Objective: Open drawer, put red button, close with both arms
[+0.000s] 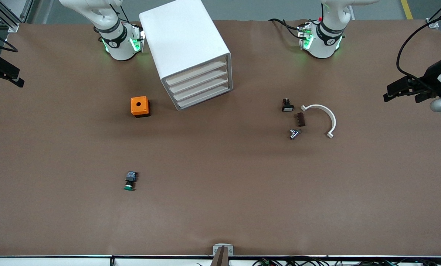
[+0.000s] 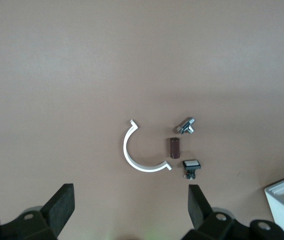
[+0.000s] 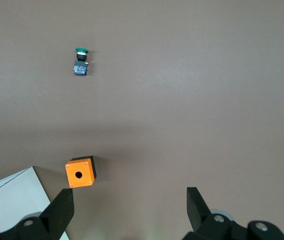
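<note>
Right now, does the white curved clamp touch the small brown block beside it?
Apart. The left wrist view shows bare table between the white curved clamp and the small brown block.

Brown table [image 1: 220, 207] carries drawer cabinet [image 1: 187, 48], orange box [image 1: 140, 106], green button [image 1: 131, 181].

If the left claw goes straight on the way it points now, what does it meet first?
Probably bare table. The left claw is open and points down at brown surface just short of the white curved clip. The clip lies closest to that line, though depth is hard to judge.
</note>
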